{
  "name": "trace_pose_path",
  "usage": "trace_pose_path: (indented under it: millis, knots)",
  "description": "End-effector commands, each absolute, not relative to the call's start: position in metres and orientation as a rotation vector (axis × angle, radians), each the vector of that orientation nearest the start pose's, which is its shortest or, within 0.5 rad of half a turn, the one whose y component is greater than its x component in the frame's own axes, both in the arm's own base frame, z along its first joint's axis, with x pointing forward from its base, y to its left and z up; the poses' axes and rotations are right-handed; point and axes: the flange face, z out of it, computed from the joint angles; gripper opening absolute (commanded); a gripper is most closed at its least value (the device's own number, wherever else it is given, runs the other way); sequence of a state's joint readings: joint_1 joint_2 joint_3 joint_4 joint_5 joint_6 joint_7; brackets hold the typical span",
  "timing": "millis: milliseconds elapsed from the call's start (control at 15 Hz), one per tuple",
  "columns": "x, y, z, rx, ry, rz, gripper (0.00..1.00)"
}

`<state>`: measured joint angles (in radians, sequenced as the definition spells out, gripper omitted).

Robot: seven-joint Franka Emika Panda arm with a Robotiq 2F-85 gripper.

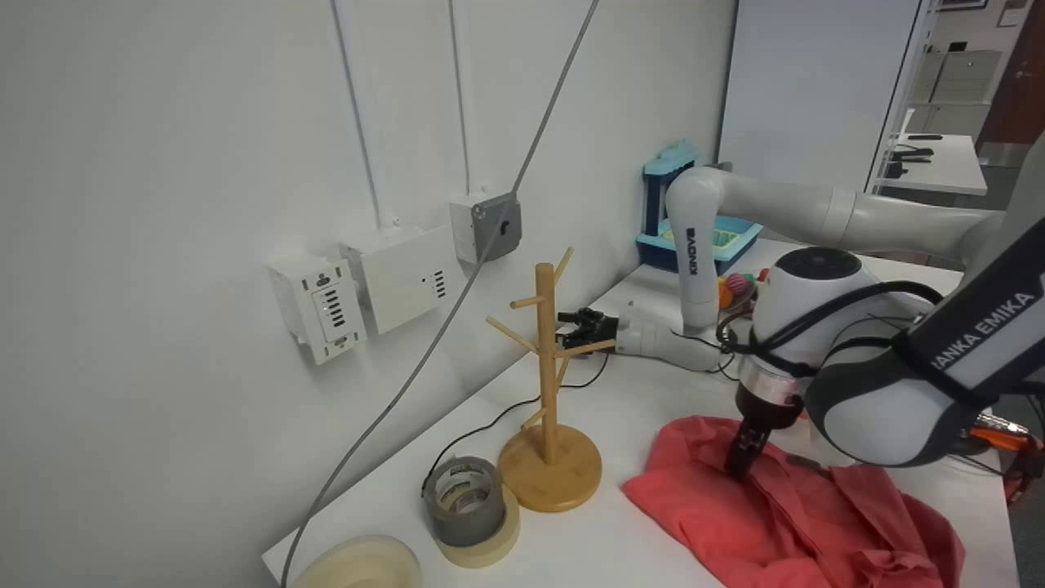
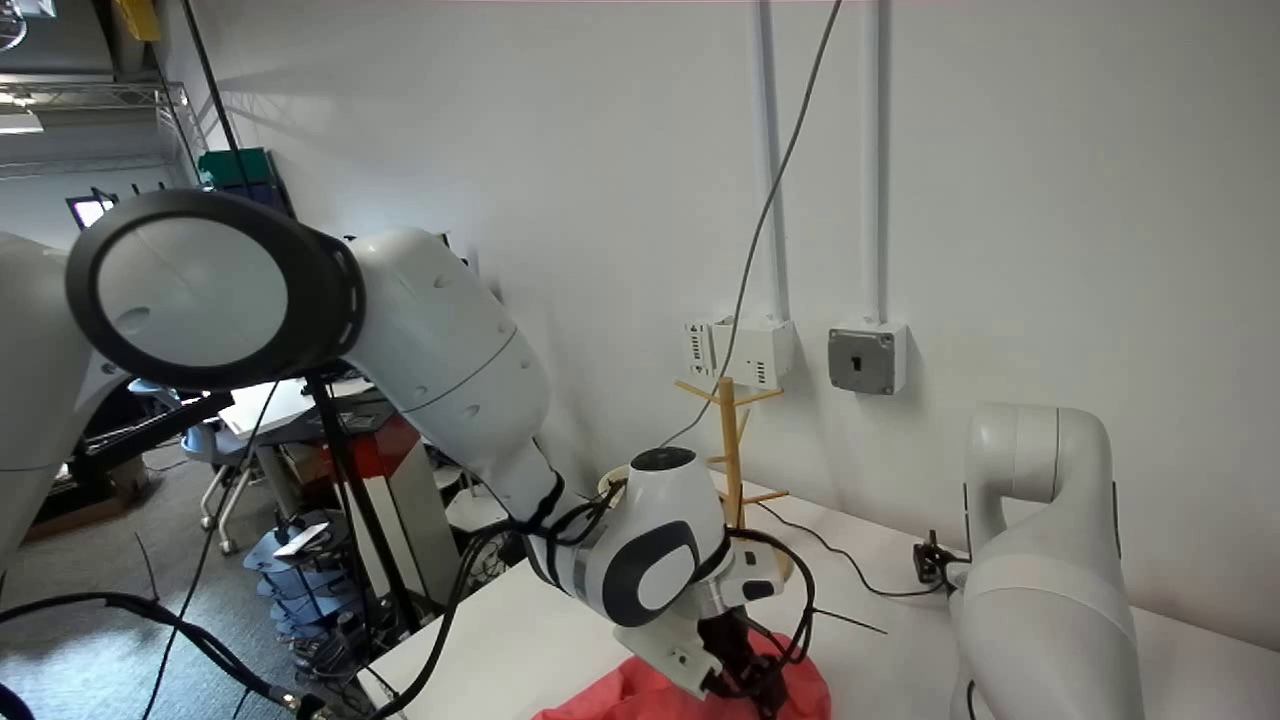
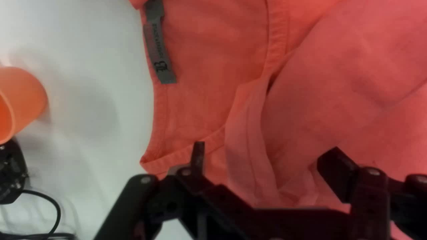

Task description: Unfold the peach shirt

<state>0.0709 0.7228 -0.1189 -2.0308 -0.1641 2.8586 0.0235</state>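
The black two-fingered gripper (image 3: 268, 158) stands spread wide, nothing pinched, the coral-pink fabric shirt (image 1: 784, 514) crumpled right beneath it, little seemingly unfolded, most left to go!

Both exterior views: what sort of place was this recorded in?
Most likely a robotics lab. The Franka arm and a Kinova-branded arm both reach over a white table, and a grey switch box is mounted on the wall, looking more workplace than home.
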Motion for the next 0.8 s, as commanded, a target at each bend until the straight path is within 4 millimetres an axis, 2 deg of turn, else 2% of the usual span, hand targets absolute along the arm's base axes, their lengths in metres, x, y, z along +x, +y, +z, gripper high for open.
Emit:
trace_pose_path:
  millis: [0,133,467,733]
  knots:
    - [0.6,-0.02,0.089,-3.275,-0.172,-0.201,0.55]
    - [0.598,-0.018,0.096,-3.273,-0.179,-0.213,0.39]
    - [0.586,-0.003,0.133,-3.242,-0.204,-0.249,0.0]
    - [0.575,0.028,0.168,-3.196,-0.259,-0.292,0.01]
